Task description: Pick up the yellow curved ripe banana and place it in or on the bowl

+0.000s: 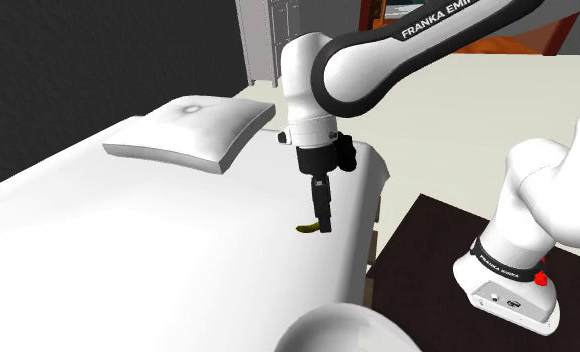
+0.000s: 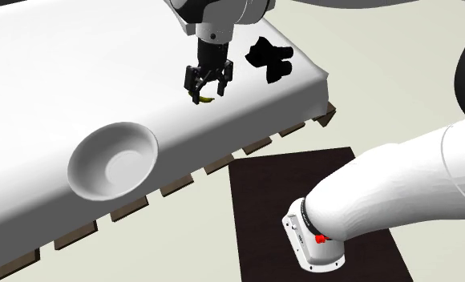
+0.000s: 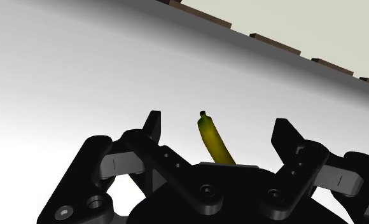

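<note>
Black two-finger gripper points down with its fingers spread wide, clasping nothing. A small yellow curved banana with a dark tip sits between the fingers, touching neither, and seems to lie on the broad white mattress just under the fingertips. A shallow round white bowl rests on the same mattress well apart from the gripper, toward the second exterior view's lower left.

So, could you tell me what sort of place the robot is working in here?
Most likely a bedroom: the work surface is a wide white mattress, with a plump white rectangular pillow lying on it and brown wooden slats showing under its edge.
</note>
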{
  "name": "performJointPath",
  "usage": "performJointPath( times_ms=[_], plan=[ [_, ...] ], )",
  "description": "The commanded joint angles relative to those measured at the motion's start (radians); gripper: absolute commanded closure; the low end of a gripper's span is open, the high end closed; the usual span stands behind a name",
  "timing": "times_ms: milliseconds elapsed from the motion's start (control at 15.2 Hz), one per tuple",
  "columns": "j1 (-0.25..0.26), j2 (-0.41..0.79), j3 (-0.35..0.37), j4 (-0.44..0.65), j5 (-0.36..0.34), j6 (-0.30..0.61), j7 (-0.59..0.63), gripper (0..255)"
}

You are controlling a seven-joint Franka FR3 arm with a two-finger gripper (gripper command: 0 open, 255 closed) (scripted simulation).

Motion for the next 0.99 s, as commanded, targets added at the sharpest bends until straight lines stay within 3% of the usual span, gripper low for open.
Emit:
performJointPath(
  times_ms=[0, 198, 264, 924],
  plan=[
    [0.000, 0.001, 0.000, -0.001, 0.000, 0.002, 0.000, 0],
    [0.000, 0.001, 0.000, -0.001, 0.000, 0.001, 0.000, 0],
    [0.000, 0.001, 0.000, -0.001, 0.000, 0.001, 0.000, 255],
    [0.000, -0.005, -0.001, 0.008, -0.001, -0.012, 0.004, 255]
  ],
)
